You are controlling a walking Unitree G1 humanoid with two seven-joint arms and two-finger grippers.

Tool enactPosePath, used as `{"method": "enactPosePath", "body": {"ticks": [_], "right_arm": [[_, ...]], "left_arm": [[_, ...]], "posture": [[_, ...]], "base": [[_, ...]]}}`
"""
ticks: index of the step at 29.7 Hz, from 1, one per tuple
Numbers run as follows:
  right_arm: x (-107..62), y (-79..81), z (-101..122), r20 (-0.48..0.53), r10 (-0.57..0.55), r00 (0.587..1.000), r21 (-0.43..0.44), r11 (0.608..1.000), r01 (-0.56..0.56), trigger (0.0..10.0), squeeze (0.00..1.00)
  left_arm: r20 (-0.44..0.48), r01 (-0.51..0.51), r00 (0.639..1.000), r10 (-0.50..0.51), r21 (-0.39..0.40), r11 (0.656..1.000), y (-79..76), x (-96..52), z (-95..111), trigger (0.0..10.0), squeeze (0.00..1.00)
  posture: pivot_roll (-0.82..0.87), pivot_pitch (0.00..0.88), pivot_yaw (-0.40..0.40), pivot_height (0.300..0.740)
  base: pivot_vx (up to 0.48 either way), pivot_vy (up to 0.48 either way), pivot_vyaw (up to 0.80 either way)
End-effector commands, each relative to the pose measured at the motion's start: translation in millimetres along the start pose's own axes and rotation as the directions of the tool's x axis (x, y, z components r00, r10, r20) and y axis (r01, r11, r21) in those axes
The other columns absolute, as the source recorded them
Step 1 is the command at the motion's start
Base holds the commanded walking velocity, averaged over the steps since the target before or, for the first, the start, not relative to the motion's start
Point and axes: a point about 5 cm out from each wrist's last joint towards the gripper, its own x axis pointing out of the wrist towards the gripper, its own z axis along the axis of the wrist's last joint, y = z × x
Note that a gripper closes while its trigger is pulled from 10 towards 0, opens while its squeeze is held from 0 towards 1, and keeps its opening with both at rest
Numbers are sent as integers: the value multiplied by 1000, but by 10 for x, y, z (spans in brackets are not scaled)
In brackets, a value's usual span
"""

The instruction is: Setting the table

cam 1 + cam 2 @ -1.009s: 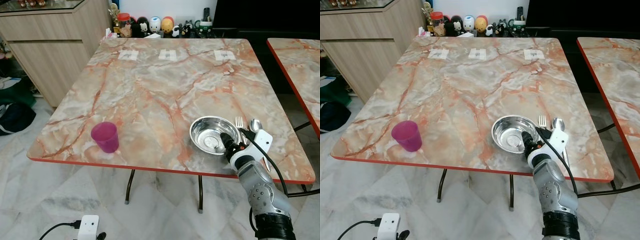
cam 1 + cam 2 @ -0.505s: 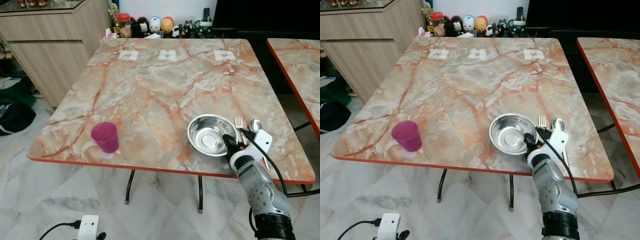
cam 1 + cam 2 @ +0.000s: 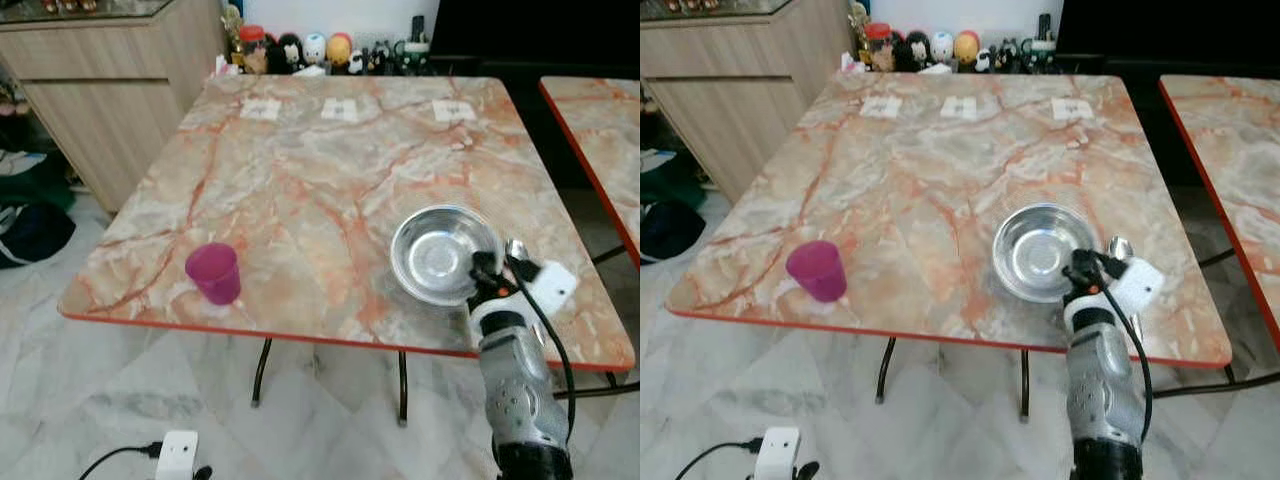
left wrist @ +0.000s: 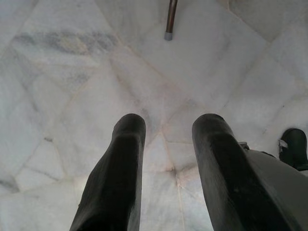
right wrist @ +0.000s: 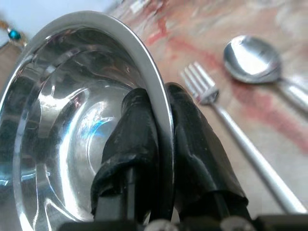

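A steel bowl (image 3: 440, 252) is tilted up off the marble table (image 3: 320, 170) near its front right, with my right gripper (image 3: 484, 272) shut on its near rim. The right wrist view shows one finger inside the steel bowl (image 5: 72, 120) and one outside, pinching the rim. A fork (image 5: 226, 120) and a spoon (image 5: 252, 60) lie on the table just right of the bowl. A pink cup (image 3: 213, 272) stands near the front left edge. My left gripper (image 4: 166, 144) hangs open over the floor.
Three paper napkins (image 3: 341, 109) lie along the table's far side. Figurines and jars (image 3: 300, 50) line the back. A wooden cabinet (image 3: 100, 90) stands at left, a second marble table (image 3: 600, 130) at right. A white device (image 3: 178, 455) is part of my left gripper.
My right gripper has lifted the bowl and tilted it, its open side now facing me more. The camera has shifted slightly.
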Motion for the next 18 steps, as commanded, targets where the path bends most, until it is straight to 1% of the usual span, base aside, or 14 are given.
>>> {"method": "enactPosePath", "body": {"ticks": [1,2,4,5,6,11,18], "right_arm": [[-30,8,64,44,8,999,9,1000,-8,7686,0],[-54,28,110,80,28,996,-16,999,-27,10000,0],[-60,38,128,94,36,995,-18,999,-34,10000,0],[-59,49,162,123,40,992,-23,999,-38,10000,0],[-54,64,180,133,50,990,-29,998,-47,10000,0],[-64,110,156,135,85,987,-65,995,-76,10000,0],[-77,73,187,171,41,984,-48,998,-33,10000,0]], "left_arm": [[-28,-4,1000,4,18,1000,9,-20,-76,10000,0],[-27,-6,1000,6,27,1000,13,-20,-75,10000,0],[-27,-6,1000,7,32,999,15,-19,-73,10000,0],[-26,-11,1000,12,45,999,26,-19,-69,10000,0],[-26,-12,1000,13,51,999,32,-19,-67,10000,0],[-28,-9,1000,11,58,998,29,-20,-70,10000,0],[-35,-5,999,7,67,998,24,-24,-89,10000,0]], "posture": [[-46,76,34,740],[-52,76,38,740],[-53,76,38,740],[-59,75,40,740],[-61,75,42,740],[-65,68,41,740],[-69,52,44,740]], "base": [[0,0,0],[0,0,0],[0,0,0],[0,0,0],[0,-322,0],[0,-381,0],[0,-426,0]]}}
